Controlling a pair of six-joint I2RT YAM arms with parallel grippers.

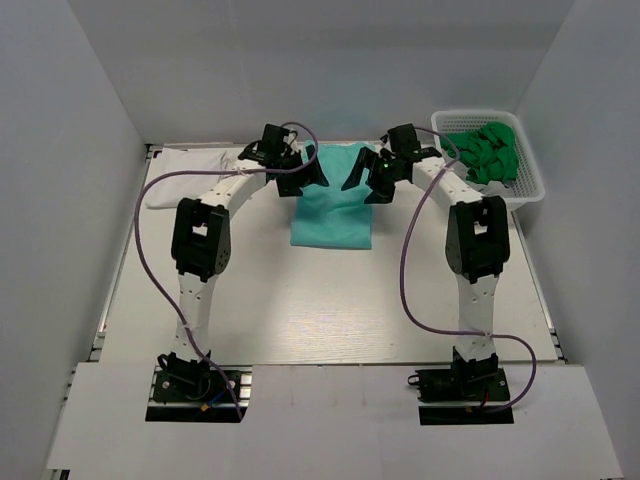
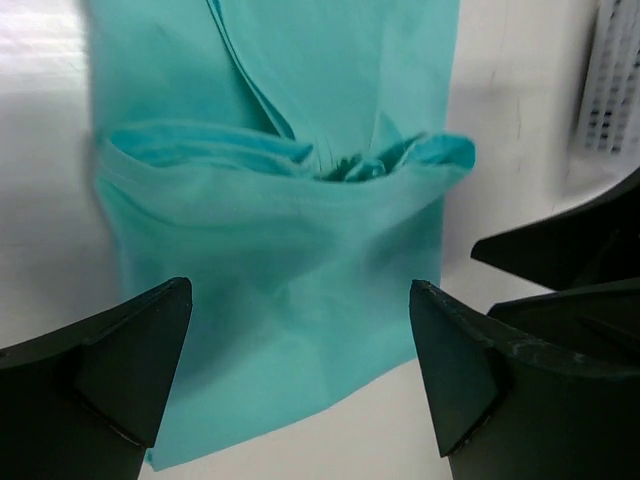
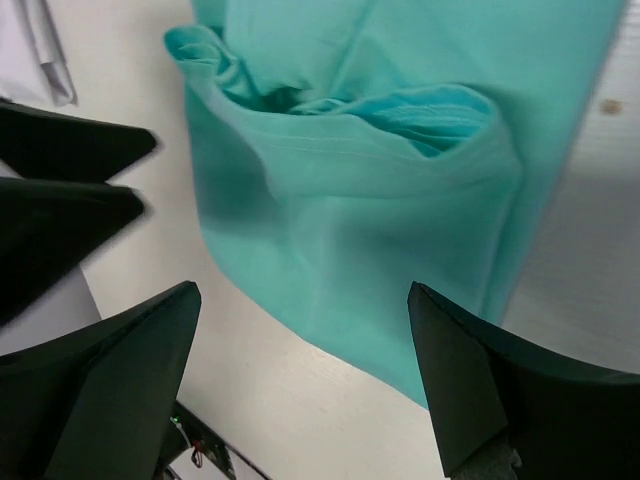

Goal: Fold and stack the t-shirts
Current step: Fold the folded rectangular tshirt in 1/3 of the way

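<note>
Over on the far left of the table (image 1: pixel 320 310) a white t-shirt (image 1: pixel 190 165) is lying flat and stretched out along the back edge, with nothing touching it. Next to it the left gripper (image 1: pixel 300 178) is hanging over the middle of the teal t-shirt's left edge, with its fingers spread wide and nothing pinched between them. The teal one is sitting in the middle of the far half of the table, folded into a narrow upright rectangle. From the wrist cams you can see the end under the grippers is doubled back over the rest, and its loose edge is puffing up with some bunched cloth poking out. The right gripper (image 1: pixel 365 182) is mirroring the left one over the middle of the right edge, also gaping wide and gripping nothing, and the two are hanging close beside each other. Neither is brushing the fabric. Way over on the far right, a white mesh basket (image 1: pixel 525 185) is holding a crumpled pile of bright green t-shirts (image 1: pixel 490 150), well apart from the teal one.
</note>
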